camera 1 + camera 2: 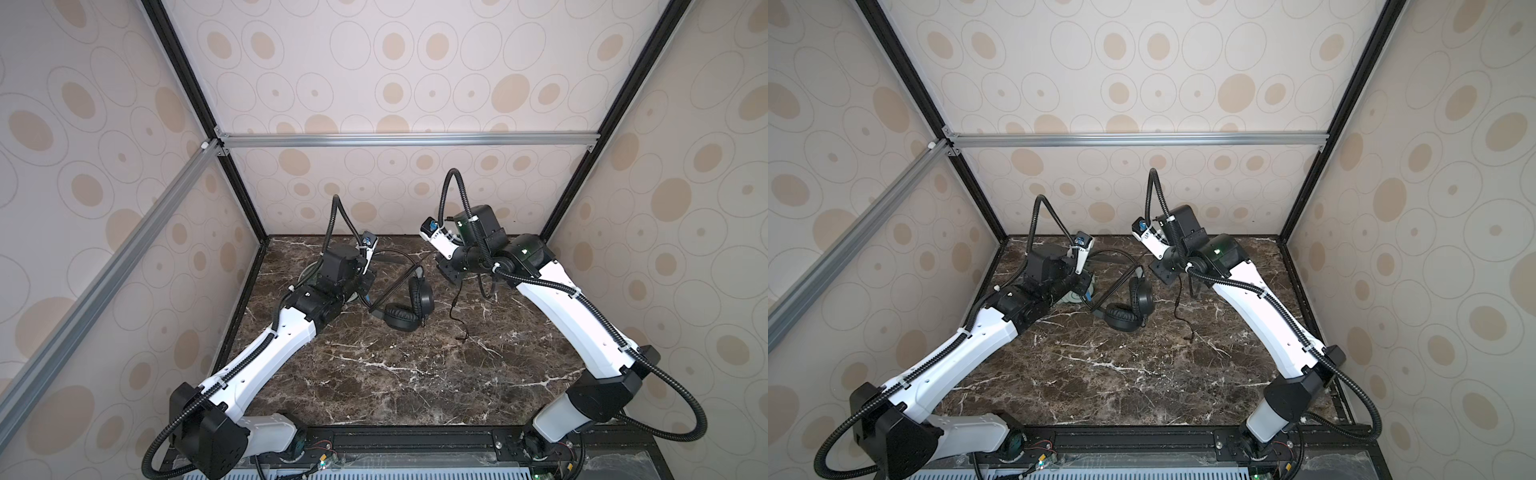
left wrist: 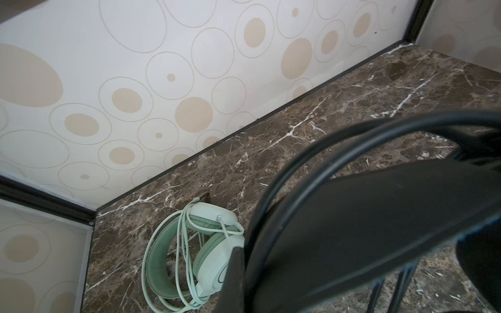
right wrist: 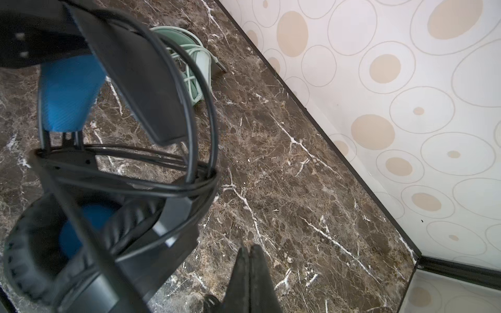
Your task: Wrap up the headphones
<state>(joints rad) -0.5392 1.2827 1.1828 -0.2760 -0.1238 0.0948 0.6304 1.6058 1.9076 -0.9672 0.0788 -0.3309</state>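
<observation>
- Marble counter (image 1: 395, 374): black headphones (image 1: 409, 307) between left hand (image 1: 366, 286) and right hand (image 3: 250, 260); mint headphones (image 2: 189, 249) beside left hand.
- Left hand clamps headband (image 3: 141, 86); right hand closed, seemingly empty.
- Probably light; floppy cable (image 1: 456, 311): pinch near plug (image 1: 460, 338).

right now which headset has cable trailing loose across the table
The black headphones in the middle: their cable tail runs out over the marble. The mint-green headphones have theirs looped around themselves.
</observation>
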